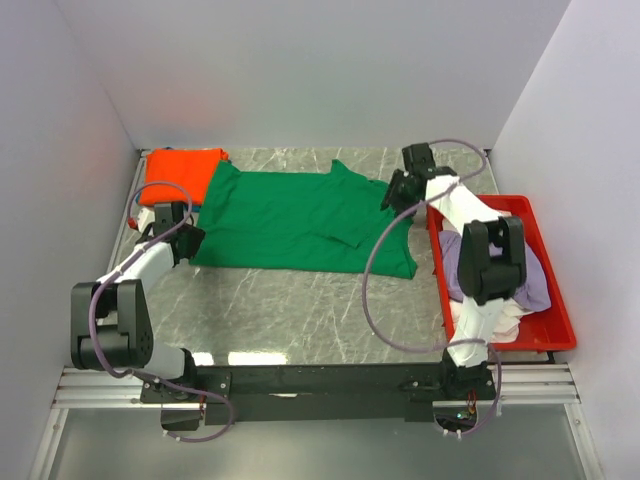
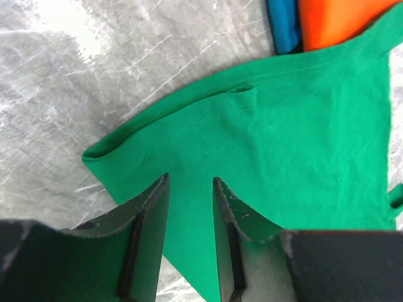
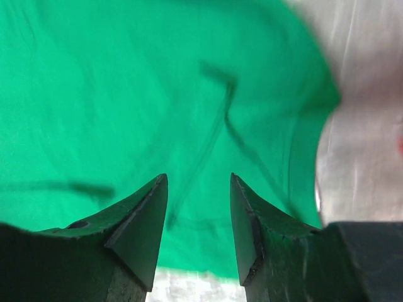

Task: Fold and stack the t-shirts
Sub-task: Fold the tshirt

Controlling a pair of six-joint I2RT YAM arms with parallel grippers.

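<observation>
Fingers [image 2: 150, 220] are standing apart on left gripper [image 2: 191, 178] and right gripper [image 3: 198, 176], gripping nothing; green shirt [image 1: 290, 225] is lying spread beneath both; orange shirt [image 1: 180, 172] is sitting beyond the left one.

You have a grey marble-veined table [image 1: 300, 310], scratched, glare in places; plain white walls [image 1: 300, 70] box it on three sides.

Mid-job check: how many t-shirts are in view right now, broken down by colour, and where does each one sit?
green t-shirt, spread on the table: 1
orange t-shirt, folded at the far left: 1
blue t-shirt, under the orange one: 1
lilac t-shirt, in the red tray: 1
white t-shirt, in the tray, partly hidden by the right arm: 1
Total: 5
</observation>
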